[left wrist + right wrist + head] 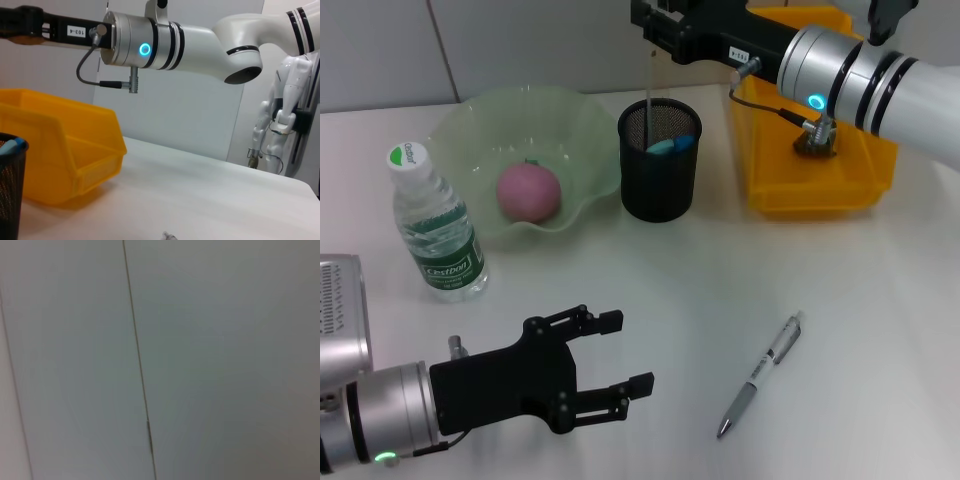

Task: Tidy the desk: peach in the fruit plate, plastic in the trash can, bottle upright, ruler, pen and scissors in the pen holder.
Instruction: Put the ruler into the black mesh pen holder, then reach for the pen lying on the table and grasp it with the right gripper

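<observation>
My right gripper (654, 38) hangs over the black mesh pen holder (660, 165), shut on a thin ruler (649, 95) that drops straight down into the holder. Blue scissors handles (672, 145) show inside it. The pink peach (528, 192) lies in the pale green fruit plate (575, 115). To the plate's left the water bottle (435, 225) stands upright. A pen (760, 375) lies on the table at the front right. My left gripper (628, 352) is open, low at the front left, holding nothing. The plastic is in the yellow bin.
The yellow bin (820, 195) sits right of the pen holder, under my right arm. The left wrist view shows that bin (60, 150), the holder's rim (10, 145) and the right arm (150, 47) above. The right wrist view shows only wall.
</observation>
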Tool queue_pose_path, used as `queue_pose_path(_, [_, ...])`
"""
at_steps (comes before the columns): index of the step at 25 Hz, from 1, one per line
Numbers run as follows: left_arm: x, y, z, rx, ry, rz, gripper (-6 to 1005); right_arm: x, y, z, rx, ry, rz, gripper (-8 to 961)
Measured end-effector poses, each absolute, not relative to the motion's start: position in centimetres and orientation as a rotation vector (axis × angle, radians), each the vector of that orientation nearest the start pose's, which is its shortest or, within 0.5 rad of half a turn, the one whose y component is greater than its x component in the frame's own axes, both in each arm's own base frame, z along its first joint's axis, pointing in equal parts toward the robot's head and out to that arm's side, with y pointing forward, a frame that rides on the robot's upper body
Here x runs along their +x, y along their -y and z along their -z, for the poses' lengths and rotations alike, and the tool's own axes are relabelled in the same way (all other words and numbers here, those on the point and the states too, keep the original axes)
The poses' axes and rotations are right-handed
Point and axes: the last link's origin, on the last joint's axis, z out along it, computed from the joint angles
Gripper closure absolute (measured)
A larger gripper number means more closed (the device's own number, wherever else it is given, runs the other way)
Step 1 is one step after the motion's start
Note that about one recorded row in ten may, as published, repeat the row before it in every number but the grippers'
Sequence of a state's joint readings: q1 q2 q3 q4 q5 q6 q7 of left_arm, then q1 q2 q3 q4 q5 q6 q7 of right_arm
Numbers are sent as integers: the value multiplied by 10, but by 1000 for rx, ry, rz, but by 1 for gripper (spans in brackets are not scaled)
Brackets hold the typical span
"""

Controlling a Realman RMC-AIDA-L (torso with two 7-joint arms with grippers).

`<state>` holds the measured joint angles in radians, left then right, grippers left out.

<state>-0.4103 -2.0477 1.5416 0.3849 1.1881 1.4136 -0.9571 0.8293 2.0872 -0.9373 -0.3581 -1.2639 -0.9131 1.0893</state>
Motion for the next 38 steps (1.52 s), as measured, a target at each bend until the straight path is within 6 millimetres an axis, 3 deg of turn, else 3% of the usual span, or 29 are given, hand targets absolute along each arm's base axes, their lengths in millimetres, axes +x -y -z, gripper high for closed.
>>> queue_pose_path(8, [-258,-264,81,-2818,429,910,197,180,-449,26,-2215,-571,-854,573])
queue_pose_path(14, [-257,-264,81,-2817,429,912,197,181,-449,25,-2214,-570,-853,469])
queue_pose_path(19, [-257,-264,81,-2817,428,912,197,182,-449,25,-2210,-571,-853,279])
queue_pose_path(25, [-257,-264,81,-2817,417,912,197,184,-444,15,-2198,-571,-914,202])
queue_pose_path(30, [-256,-264,82,-2813,418,917,197,190,-435,-7,-2091,-594,-1074,202])
queue_pose_path(38, [-256,-263,82,-2807,426,923,198,195,-421,-21,-2051,-621,-1226,201])
